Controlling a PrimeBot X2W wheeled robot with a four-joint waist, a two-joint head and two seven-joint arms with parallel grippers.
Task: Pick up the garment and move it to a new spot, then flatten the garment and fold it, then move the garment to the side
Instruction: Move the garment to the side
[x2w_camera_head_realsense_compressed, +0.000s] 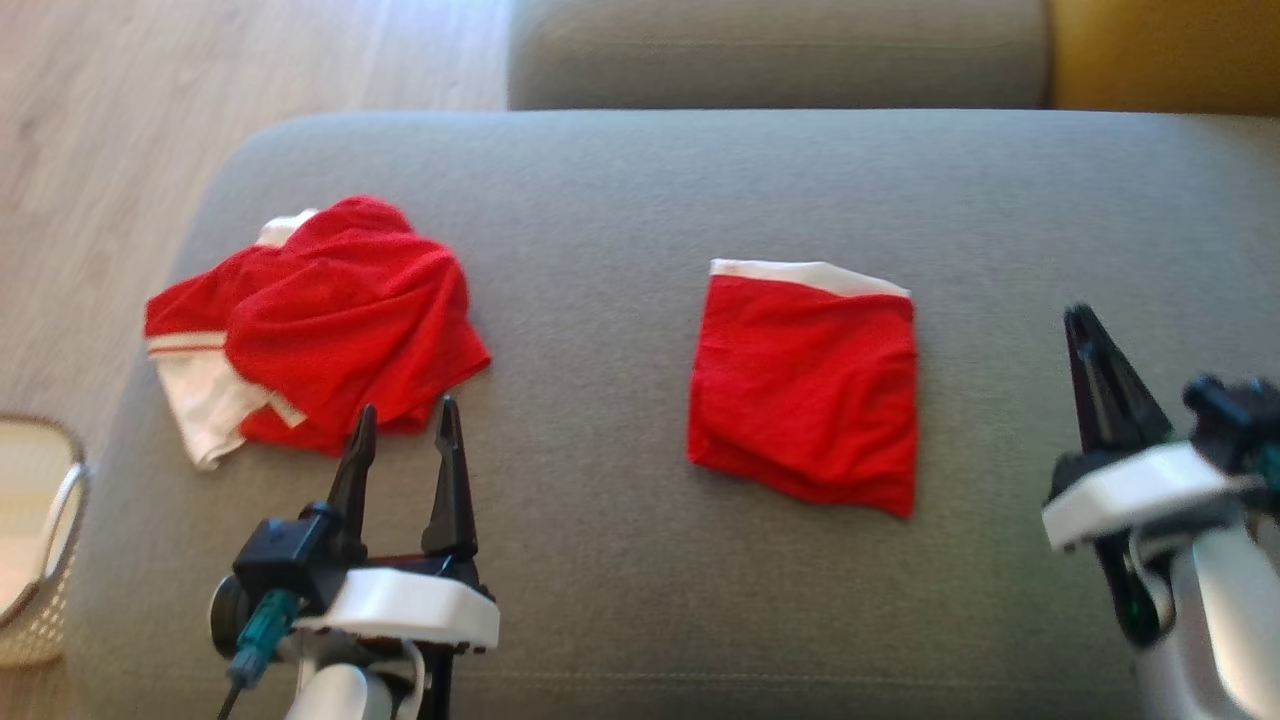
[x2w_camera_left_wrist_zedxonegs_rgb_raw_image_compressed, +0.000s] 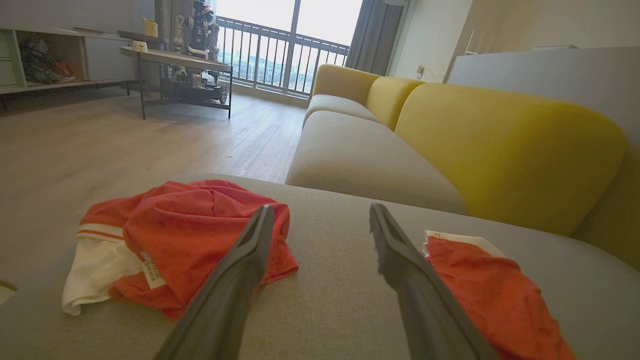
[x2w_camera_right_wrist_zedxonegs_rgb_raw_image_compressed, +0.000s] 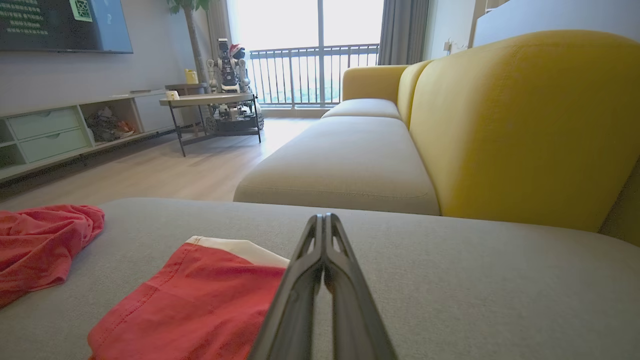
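A crumpled red and white garment (x2w_camera_head_realsense_compressed: 310, 320) lies in a loose heap on the left part of the grey cushion (x2w_camera_head_realsense_compressed: 600, 190), close to the cushion's left edge. A white panel and a striped band show at its outer side. A second red garment (x2w_camera_head_realsense_compressed: 805, 385), folded into a flat, roughly square packet with a white band along its far edge, rests a little right of the cushion's middle, well apart from the heap. The left gripper (x2w_camera_head_realsense_compressed: 406, 408) hovers over the front left of the cushion with its two dark fingers spread wide and nothing between them. Their tips reach the near edge of the heap; whether they touch the cloth cannot be told. The right gripper (x2w_camera_head_realsense_compressed: 1078, 318) hangs over the cushion's right side, its fingers pressed together and pinching nothing, clear of the folded packet. A pale basket (x2w_camera_head_realsense_compressed: 62, 520) stands on the wooden floor (x2w_camera_head_realsense_compressed: 100, 120) beside the cushion's front left corner
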